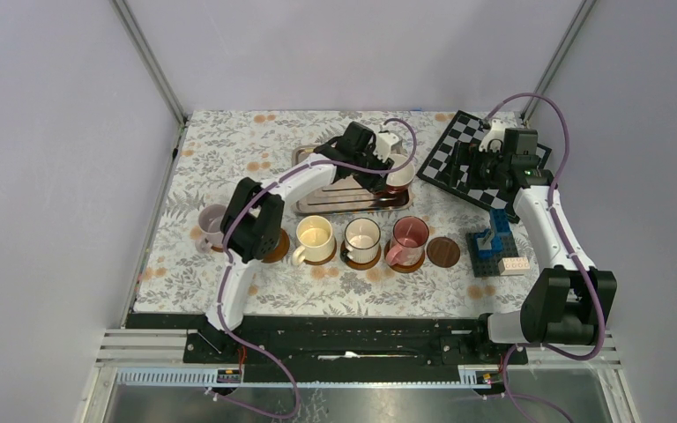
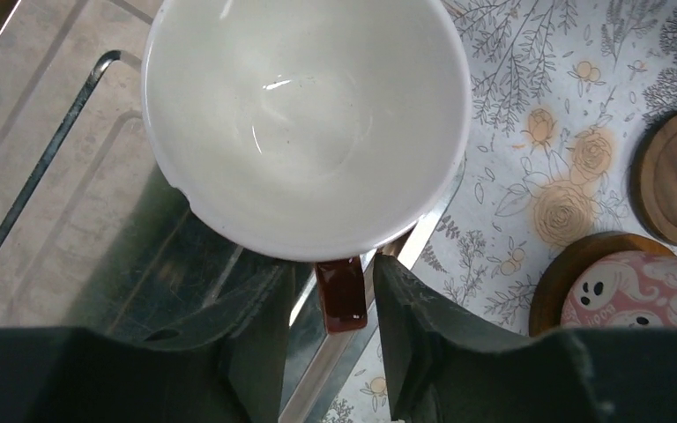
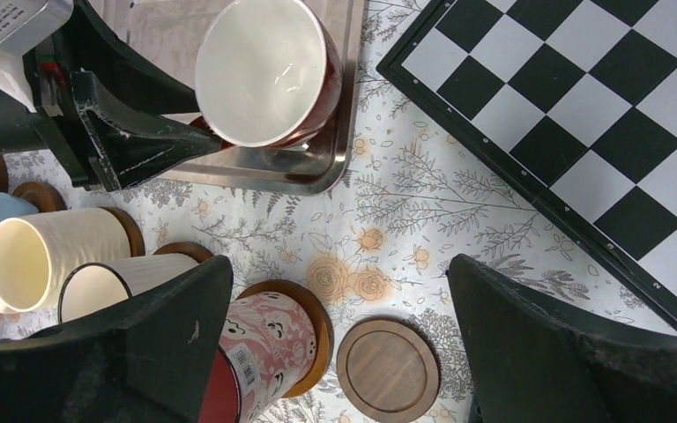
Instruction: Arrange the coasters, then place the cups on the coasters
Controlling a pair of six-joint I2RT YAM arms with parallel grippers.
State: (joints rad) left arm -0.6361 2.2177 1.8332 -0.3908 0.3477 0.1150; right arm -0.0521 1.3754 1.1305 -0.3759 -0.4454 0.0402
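The dark red cup with its white inside stands in the right corner of the silver tray. My left gripper is open. Its jaws stand close on either side of the cup's dark red handle, with thin gaps showing. Lilac, cream, white and pink cups sit on coasters in a front row. One bare coaster lies at the row's right end. My right gripper hangs wide open behind that coaster, holding nothing.
A chessboard lies at the back right under the right arm. Blue toy bricks and a pale block sit right of the bare coaster. The left arm's elbow covers part of the row.
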